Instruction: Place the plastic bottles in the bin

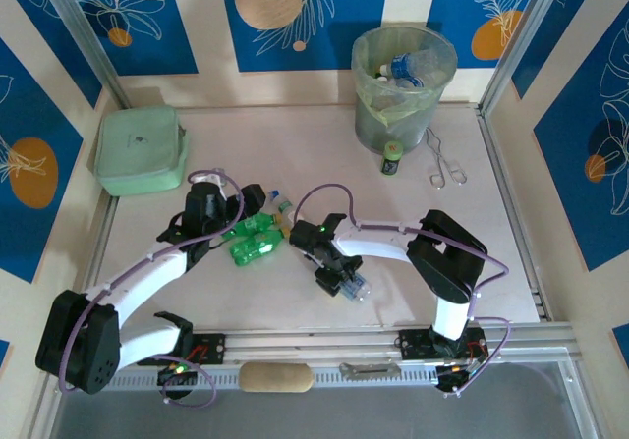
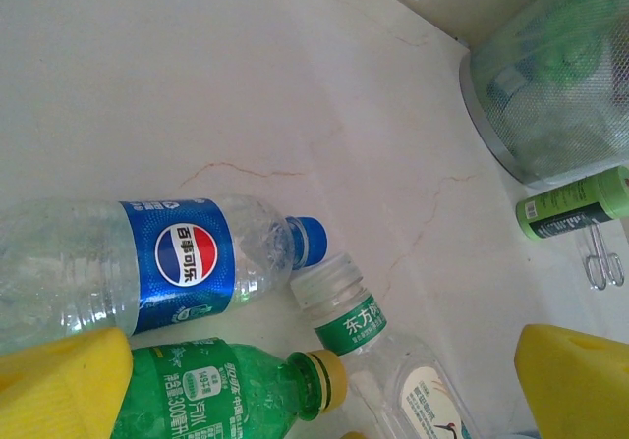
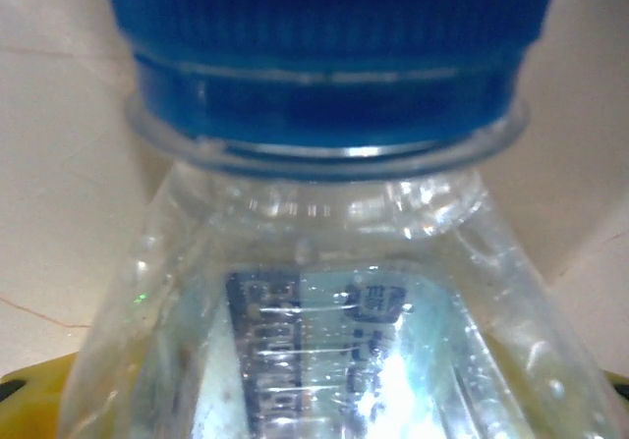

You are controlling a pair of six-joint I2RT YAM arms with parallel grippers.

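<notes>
The bin (image 1: 393, 117), grey with a pale green liner, stands at the back right and holds several plastic bottles (image 1: 409, 67). Four bottles lie under my left gripper (image 2: 324, 405): a clear one with a blue label (image 2: 147, 272), two green ones (image 2: 221, 392) and a clear one with a green neck band (image 2: 393, 360). That gripper (image 1: 236, 225) hangs open over them, its yellow pads (image 2: 59, 380) wide apart. My right gripper (image 1: 346, 284) is low near the table's middle, with a clear blue-capped bottle (image 3: 324, 292) between its fingers and yellow pads closing on its sides.
A short dark container with a green top (image 1: 392, 157) stands in front of the bin, with metal tongs (image 1: 444, 166) to its right. A flat mint-green pouch (image 1: 142, 149) lies at the back left. Raised rails border the table.
</notes>
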